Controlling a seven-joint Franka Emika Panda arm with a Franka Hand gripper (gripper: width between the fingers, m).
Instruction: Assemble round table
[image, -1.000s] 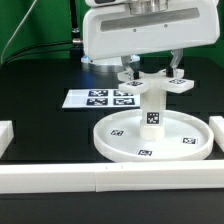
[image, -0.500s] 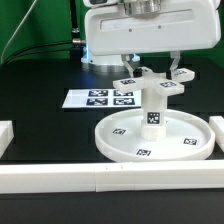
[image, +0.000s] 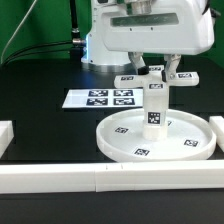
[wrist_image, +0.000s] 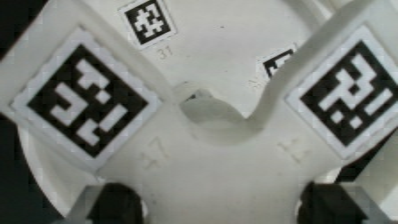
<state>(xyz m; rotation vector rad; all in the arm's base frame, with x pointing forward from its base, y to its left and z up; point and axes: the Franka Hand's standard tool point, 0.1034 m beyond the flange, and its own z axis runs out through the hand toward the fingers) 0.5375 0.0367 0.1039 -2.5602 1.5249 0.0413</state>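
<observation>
The large round disc (image: 125, 140) lies flat on the black table. The thick cylindrical leg (image: 154, 112) stands upright in the disc's hub. The cross-shaped piece (image: 157, 87) sits on top of the leg, its marker-tagged arms spread level. My gripper (image: 153, 68) comes down from above and is shut on this piece. In the wrist view the cross-shaped piece (wrist_image: 222, 120) fills the frame, and two of its arms show large markers. The dark pads (wrist_image: 118, 205) press its white body from both sides at my gripper (wrist_image: 231, 205). The disc (wrist_image: 151, 20) shows beyond it.
The marker board (image: 103, 98) lies behind the disc toward the exterior view's left. Long white border bars run along the front (image: 100, 180), the left (image: 5, 135) and the right (image: 218, 125). The arm's white body (image: 145, 25) hangs over the disc.
The gripper has turned about the vertical axis with the cross-shaped piece in it, so the arms point in new directions. The leg and disc have stayed in place.
</observation>
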